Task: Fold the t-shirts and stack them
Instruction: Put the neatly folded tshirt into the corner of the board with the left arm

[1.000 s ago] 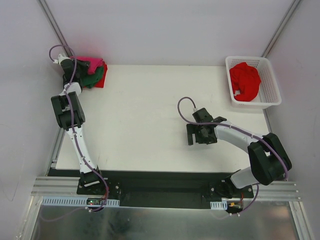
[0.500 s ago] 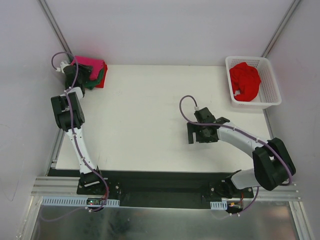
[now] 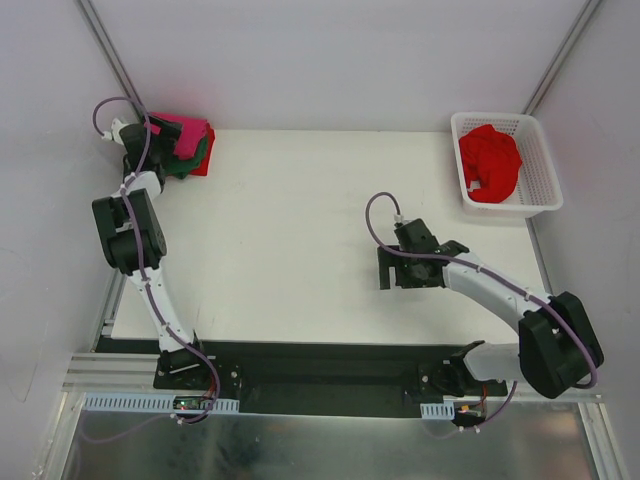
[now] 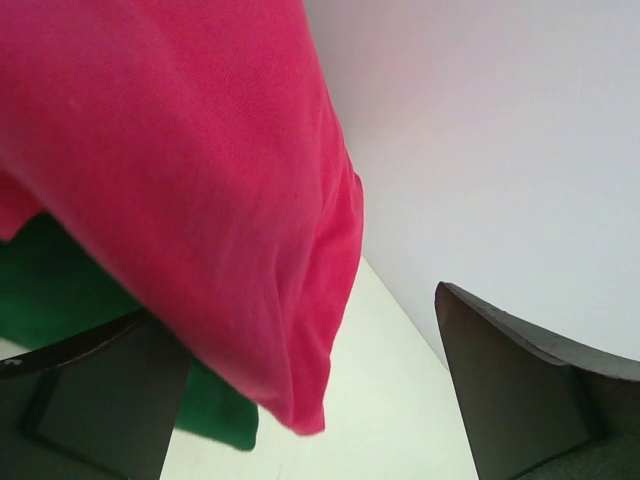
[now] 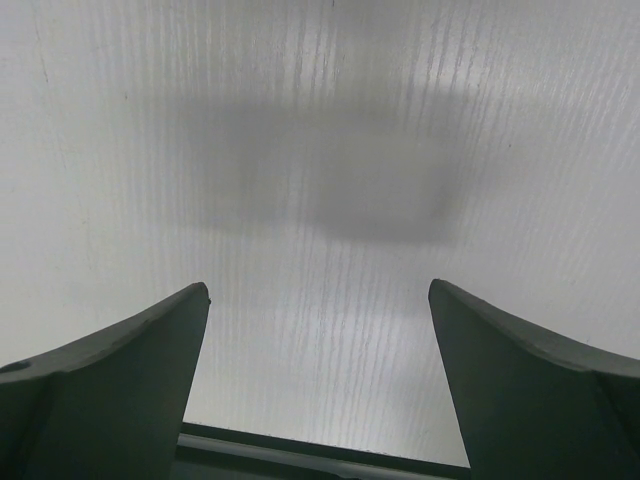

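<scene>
Left gripper [image 4: 295, 300] stands with its jaws wide apart at the far left corner of the white table [image 3: 280, 230]. It clamps nothing, though the magenta-pink t-shirt [image 3: 182, 128] hangs right in front of one of its fingers [image 4: 90, 400] in the wrist view. That pink shirt lies topmost on a small stack in this corner, with a dark green t-shirt [image 3: 188, 160] under it and a red t-shirt [image 3: 205, 162] showing at the stack's right side; how neatly the lower two are folded cannot be told. The danger, as I judge it, lies in the pull-away. The pink cloth's loose edge droops across the finger, so a finger that drags while the arm backs off could catch the hem and flip the top shirt open. It could also shove the whole stack, which sits close to the table's far and left edges. The white lattice basket [image 3: 545, 195] sits at the far right corner and holds one crumpled red t-shirt [image 3: 490, 160], not yet folded, so the task looks well along but unfinished. Right gripper [image 5: 318, 285] hovers over bare table toward the near right, jaws spread wide and holding nothing, well apart from the basket.
</scene>
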### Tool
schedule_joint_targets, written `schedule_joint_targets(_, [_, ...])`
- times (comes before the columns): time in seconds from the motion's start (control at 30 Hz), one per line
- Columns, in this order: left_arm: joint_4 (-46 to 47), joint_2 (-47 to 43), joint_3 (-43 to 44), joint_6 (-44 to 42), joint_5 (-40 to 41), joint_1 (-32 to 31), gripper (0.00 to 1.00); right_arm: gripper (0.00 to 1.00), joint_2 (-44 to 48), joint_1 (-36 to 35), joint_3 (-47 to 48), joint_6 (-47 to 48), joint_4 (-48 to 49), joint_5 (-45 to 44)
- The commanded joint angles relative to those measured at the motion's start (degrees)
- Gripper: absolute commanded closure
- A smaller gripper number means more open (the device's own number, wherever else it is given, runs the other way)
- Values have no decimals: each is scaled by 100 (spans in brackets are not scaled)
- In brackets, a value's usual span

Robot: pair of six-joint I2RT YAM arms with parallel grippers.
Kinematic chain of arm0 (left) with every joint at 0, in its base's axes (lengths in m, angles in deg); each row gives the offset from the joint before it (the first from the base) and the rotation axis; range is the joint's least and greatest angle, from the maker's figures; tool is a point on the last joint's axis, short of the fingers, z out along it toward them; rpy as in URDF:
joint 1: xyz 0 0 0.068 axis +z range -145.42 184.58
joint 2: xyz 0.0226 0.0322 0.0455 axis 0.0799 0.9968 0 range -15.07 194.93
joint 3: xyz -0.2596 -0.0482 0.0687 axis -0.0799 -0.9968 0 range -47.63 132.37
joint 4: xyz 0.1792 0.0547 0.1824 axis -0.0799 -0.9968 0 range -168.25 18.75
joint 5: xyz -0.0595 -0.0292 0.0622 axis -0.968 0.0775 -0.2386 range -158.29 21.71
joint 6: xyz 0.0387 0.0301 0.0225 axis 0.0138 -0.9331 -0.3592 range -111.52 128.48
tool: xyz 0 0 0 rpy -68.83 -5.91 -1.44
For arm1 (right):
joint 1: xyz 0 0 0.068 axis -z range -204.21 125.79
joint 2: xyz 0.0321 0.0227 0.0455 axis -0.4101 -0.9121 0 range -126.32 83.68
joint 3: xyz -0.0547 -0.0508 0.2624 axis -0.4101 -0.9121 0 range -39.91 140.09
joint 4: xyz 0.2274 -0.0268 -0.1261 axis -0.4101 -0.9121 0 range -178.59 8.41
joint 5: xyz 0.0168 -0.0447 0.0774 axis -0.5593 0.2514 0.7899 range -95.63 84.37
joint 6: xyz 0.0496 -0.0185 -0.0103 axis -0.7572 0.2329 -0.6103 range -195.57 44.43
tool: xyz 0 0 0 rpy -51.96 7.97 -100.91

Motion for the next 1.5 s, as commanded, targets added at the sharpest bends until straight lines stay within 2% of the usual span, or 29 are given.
schedule_joint_targets(0.0, [-169,-864,-483,-191,336,-1,1,4,347,20,-64,-95,9,84])
schedule_joint_targets(0.3, [-424,-2287,-1818,-358,442,-71,1,4,647,20,-310,-174,132,146])
schedule_joint_targets(0.43, [-163,-2903,-2347,-367,310,-80,1,4,735,11,-372,-183,158,163])
schedule_joint_targets(0.57, [103,-2975,-2122,-499,38,-71,4,4,779,11,-424,-183,176,181])
schedule_joint_targets(0.7, [199,-2483,-1479,-648,-349,-71,24,4,840,11,-468,-210,158,181])
schedule_joint_targets(0.8, [217,-2017,-909,-885,-428,-80,70,4,867,11,-503,-289,158,163])
schedule_joint_targets(0.83, [209,-1772,-750,-981,-454,-62,100,4,867,11,-512,-324,167,189])
schedule_joint_targets(1.07, [33,-506,874,-1351,-656,-62,100,4,542,-7,-381,-394,176,251])
schedule_joint_targets(1.27, [-555,488,2193,-1852,-631,-71,100,4,243,-7,-223,-438,185,260])
schedule_joint_targets(1.47, [-995,1033,2872,-2353,-437,-71,100,4,-117,-33,-82,-447,237,348])
